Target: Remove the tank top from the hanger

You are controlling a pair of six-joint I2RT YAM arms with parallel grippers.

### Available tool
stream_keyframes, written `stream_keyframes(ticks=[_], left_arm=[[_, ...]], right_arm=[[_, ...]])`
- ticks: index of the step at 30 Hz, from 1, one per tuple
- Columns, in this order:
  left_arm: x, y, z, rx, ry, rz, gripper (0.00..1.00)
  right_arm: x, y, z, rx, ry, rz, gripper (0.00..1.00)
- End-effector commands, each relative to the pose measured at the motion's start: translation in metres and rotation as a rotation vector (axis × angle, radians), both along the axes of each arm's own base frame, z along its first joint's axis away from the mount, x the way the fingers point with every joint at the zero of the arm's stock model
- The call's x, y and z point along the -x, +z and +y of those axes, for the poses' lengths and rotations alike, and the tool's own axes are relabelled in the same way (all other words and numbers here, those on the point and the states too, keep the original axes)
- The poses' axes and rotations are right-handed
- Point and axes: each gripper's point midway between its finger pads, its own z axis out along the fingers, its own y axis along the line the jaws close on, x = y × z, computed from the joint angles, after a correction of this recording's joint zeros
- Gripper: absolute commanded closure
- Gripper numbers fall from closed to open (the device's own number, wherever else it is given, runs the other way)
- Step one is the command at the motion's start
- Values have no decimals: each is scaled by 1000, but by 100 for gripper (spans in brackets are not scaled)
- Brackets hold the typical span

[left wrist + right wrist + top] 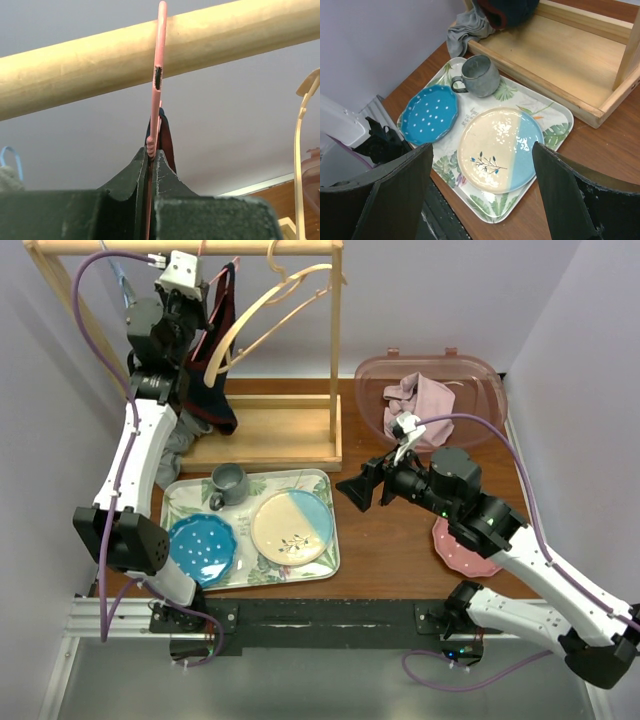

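1. We see pale lavender walls (50,440) enclosing the work area on the left, rear and right.
2. The table (390,540) is brown wood.
3. A wooden rack (270,430) stands at the rear left of the table, and its round rail (75,65) runs across the top.
4. A clear pink tub (430,360) sits at the rear right and holds a crumpled pinkish cloth (420,400).
5. A leaf-print tray (300,482) lies in front of the rack. It carries a cream-and-blue plate (291,527), a blue dotted plate (202,548) and a grey mug (230,483).
6. The tank top (210,390), dark with red trim, hangs on the pink hanger (156,100) near the middle of the rail, and its lower part reaches the rack base.
7. The left end effector (150,165) is clenched on the wire neck of the pink hanger, just below the rail.
8. The right end effector (355,490) is released, with its jaws spread wide, above the table just right of the tray.
9. A pink plate (455,550) lies partly under the right arm.
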Motion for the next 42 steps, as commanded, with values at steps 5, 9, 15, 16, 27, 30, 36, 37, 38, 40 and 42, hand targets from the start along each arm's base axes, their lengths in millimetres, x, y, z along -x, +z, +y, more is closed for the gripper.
stream_keyframes(ticks=[5,9,15,16,27,30,36,37,38,40,42], left_arm=[[32,73,-3,80,-50,-120,100],[37,75,1,106,-33,-107,100],[46,57,2,172,-28,2,100],[47,53,2,181,-26,16,100],[81,55,8,175,-12,37,100],[87,57,11,172,2,37,100],[93,45,8,195,-13,94,100],[95,45,7,203,-20,97,100],[96,43,6,204,-24,104,100],[100,40,4,217,-32,122,100],[104,38,3,228,-43,137,100]], right_arm=[[9,35,-1,-85,28,-66,16],[12,36,-5,-92,24,-67,16],[18,45,-5,-118,46,-70,16],[20,48,-6,-123,49,-75,16],[26,57,-9,-136,60,-84,16],[25,57,-6,-132,65,-71,16],[22,51,0,-129,77,-48,16],[23,54,1,-132,80,-54,16],[22,54,2,-128,83,-52,16],[23,57,2,-128,91,-53,16],[24,57,5,-127,103,-50,16]])
